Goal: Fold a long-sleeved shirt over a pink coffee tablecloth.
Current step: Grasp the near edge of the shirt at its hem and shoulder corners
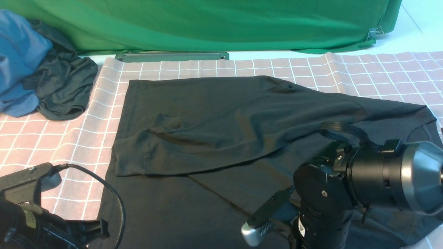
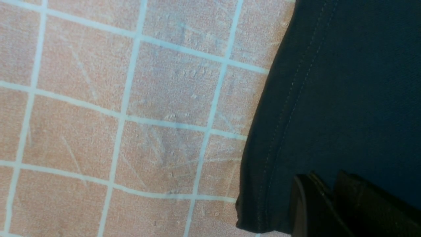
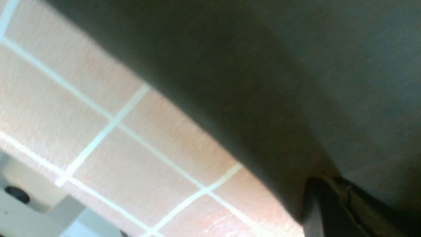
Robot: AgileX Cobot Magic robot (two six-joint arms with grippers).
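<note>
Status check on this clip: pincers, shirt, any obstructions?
Right pincer shut on long-sleeved shirt edge. Left pincer over hem corner, grip unclear. Sleeve folded across shirt on pink tablecloth. Blue garment sits far-left, clear of fold.

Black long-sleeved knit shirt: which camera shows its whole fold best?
Front view: the black long-sleeved knit shirt lies spread on the pink grid tablecloth, one sleeve folded across. Left wrist view shows only a stitched hem edge; right wrist view, a blurred lifted fold.

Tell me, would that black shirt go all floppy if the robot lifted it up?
Probably floppy: the shirt lies in soft wrinkles with one part folded over itself. It likely sags from wherever it's held. It looks thin, so probably light, and may bunch up on the checked cloth if pushed.
</note>
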